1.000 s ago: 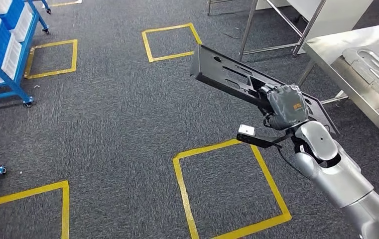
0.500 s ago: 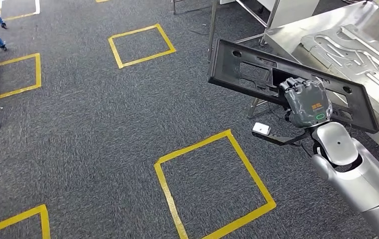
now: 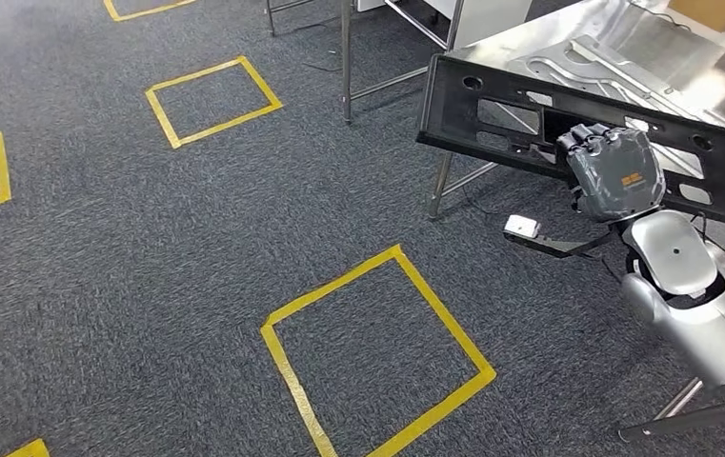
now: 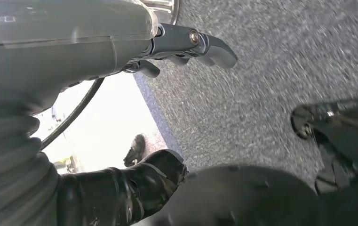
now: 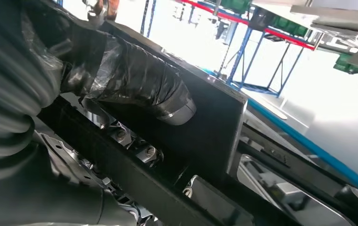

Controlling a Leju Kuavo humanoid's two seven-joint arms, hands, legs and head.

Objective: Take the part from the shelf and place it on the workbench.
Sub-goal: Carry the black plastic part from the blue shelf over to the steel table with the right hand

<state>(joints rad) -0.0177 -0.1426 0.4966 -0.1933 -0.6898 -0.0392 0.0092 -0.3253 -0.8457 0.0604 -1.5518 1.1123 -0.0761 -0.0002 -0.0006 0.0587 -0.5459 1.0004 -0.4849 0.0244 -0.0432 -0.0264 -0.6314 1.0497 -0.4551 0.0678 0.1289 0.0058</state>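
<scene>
- The robot's right hand grips a long black plastic part, carried roughly level in the air, its far end reaching over the near corner of the steel workbench
- In the right wrist view the thumb wraps one face of the part while the fingers curl through a slot, a full closed grasp near the middle of the part
- The left hand hangs over grey carpet, fingers loosely apart, holding nothing
- Judged from here, the part is off the shelf and the step in hand is the carry to the bench; placement is not yet done
- Doing it well likely means keeping the part level, clearing the bench edge and legs, and lowering it flat beside the shaped metal panels already lying there before letting go
</scene>
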